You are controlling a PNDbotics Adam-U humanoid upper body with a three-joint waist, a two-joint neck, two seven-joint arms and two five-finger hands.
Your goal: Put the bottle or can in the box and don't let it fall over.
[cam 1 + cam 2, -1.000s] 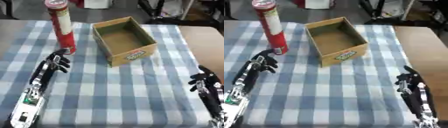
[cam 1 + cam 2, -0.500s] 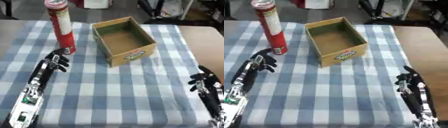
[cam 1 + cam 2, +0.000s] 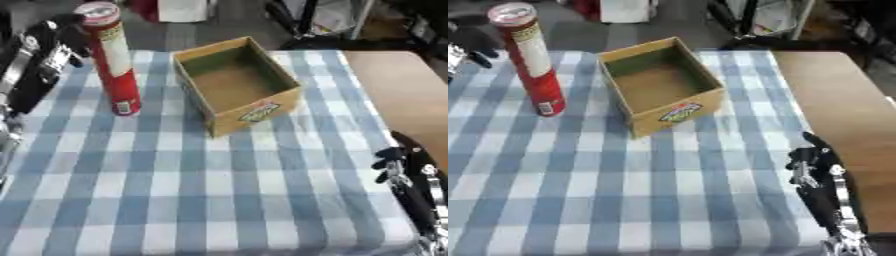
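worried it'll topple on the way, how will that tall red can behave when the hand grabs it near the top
The red can stands tall and narrow on a small base, so it probably tips easily if nudged high. The left hand sits near its top. Its smooth round wall may slip, and it would roll if it fell.

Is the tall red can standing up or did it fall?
Standing up. The red can is upright on the checked cloth, outside the box.
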